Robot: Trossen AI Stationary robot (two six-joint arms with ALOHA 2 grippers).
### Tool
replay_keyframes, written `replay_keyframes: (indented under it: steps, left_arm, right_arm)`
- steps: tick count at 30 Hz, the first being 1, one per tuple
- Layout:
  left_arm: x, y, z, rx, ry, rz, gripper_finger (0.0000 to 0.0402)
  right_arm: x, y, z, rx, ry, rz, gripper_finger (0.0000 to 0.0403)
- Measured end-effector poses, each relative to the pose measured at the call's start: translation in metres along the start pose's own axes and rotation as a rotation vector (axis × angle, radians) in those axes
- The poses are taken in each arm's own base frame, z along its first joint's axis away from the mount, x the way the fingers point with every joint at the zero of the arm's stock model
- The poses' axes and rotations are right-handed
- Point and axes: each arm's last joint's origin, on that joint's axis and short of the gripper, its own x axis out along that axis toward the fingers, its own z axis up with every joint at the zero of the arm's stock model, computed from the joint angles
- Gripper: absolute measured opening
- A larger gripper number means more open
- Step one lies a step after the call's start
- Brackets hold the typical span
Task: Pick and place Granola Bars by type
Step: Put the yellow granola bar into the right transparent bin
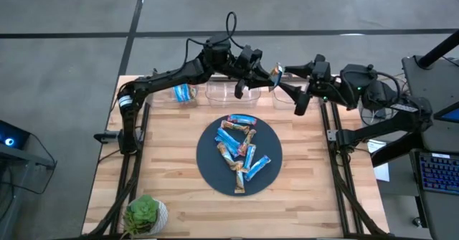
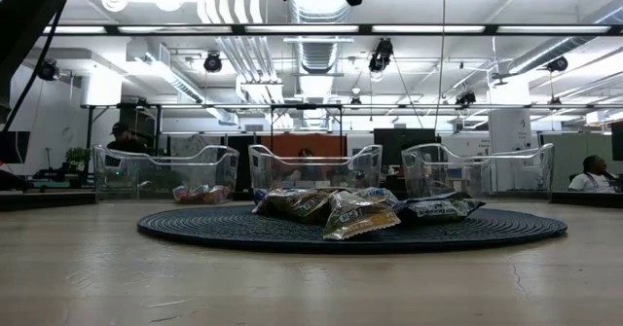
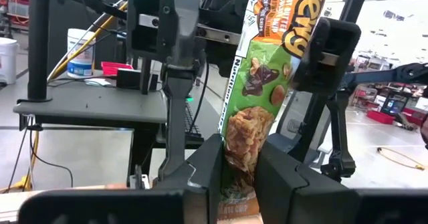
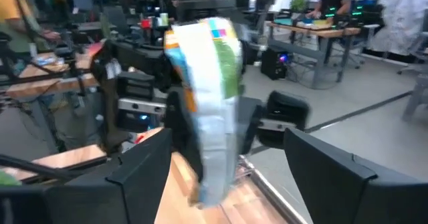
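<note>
Left wrist view alone shows fingers (image 3: 277,184) pinching green granola bar (image 3: 257,97).

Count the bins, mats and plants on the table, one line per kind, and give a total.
Clear bins: 3
Dark round mat: 1
Potted plant: 1
Total: 5

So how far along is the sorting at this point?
Early. Done: a few blue wrapped bars sit in the leftmost clear bin. In hand: the left pincer grips a green-and-orange wrapped granola bar above the bins, with the right pincer open around it. Left: about ten shiny wrapped bars still piled on the dark round mat.
</note>
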Motion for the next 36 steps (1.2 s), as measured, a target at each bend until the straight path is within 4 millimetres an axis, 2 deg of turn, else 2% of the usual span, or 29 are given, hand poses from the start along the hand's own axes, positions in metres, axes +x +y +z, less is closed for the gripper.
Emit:
replay_keyframes:
  steps: [14,21,27,36]
  left_arm:
    - [0.001,-0.002,0.000,-0.026,0.008,-0.045,0.0057]
    - [0.002,-0.004,-0.001,-0.026,0.011,-0.058,0.0057]
    - [0.002,-0.004,-0.001,-0.027,0.015,-0.069,0.0057]
    - [0.002,-0.004,-0.001,-0.028,0.015,-0.070,0.0057]
  right_arm:
    - [0.018,0.003,0.001,0.010,-0.030,0.022,0.0276]
    - [0.028,0.002,-0.001,0.009,-0.020,0.037,0.0257]
    - [0.030,0.003,-0.002,0.003,-0.020,0.039,0.0211]
    - [0.028,0.002,-0.001,-0.009,-0.026,0.042,0.0112]
